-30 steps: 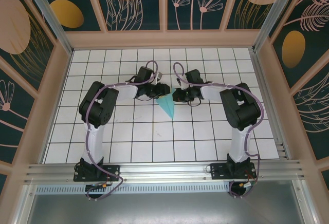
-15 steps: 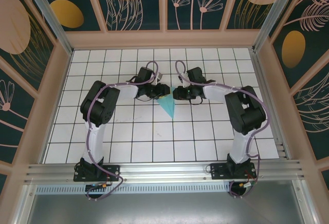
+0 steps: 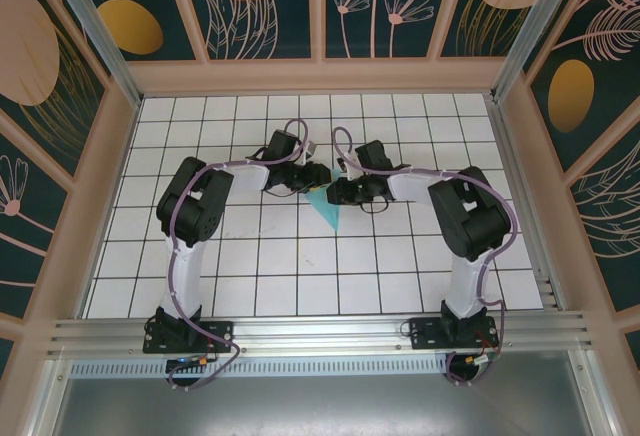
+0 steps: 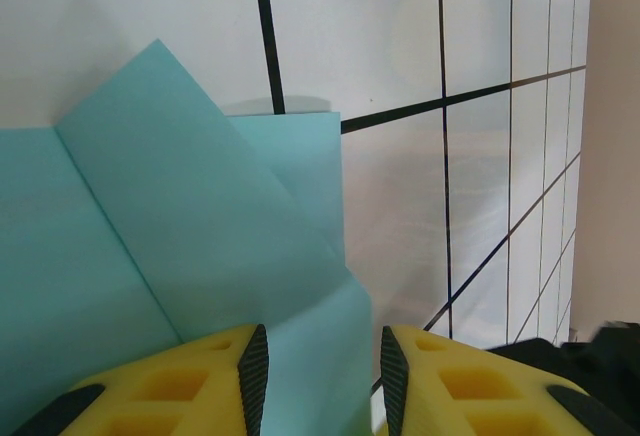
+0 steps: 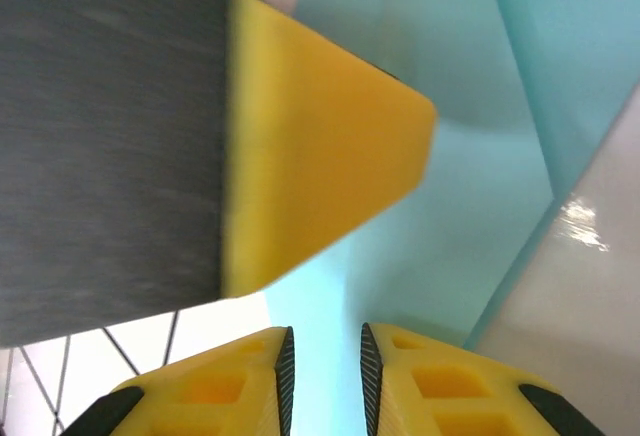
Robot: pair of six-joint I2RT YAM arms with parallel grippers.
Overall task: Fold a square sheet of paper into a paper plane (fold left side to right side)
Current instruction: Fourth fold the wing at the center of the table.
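both claws are in over the middle of the table [image 3: 400, 266], nose to nose at the wide end of the sheet of paper [image 3: 327, 210]; the sheet is already folded into a narrow pointed shape, its tip aimed back toward the arm bases, and it lies flat on the white grid.

from above, the left claw [image 3: 318, 178] sits at the far left corner of the paper and the right claw [image 3: 333, 194] just beside it on the right edge; i read that as one pinning while the other works a flap.

on the left wrist view the left claw [image 4: 320, 341] shows a narrow gap between its yellow fingers, with the paper [image 4: 180, 256] showing through that gap and layered flaps and a diagonal crease ahead; whether it bears on the sheet, i cannot tell.

on the right wrist view the right claw [image 5: 323, 341] is slightly parted, an even slimmer gap, turquoise [image 5: 450, 236] showing through it; the left claw's yellow finger [image 5: 320, 156] looms right in front, so the two are very close; any next fold needs care not to knock claws or drag the light sheet off line.
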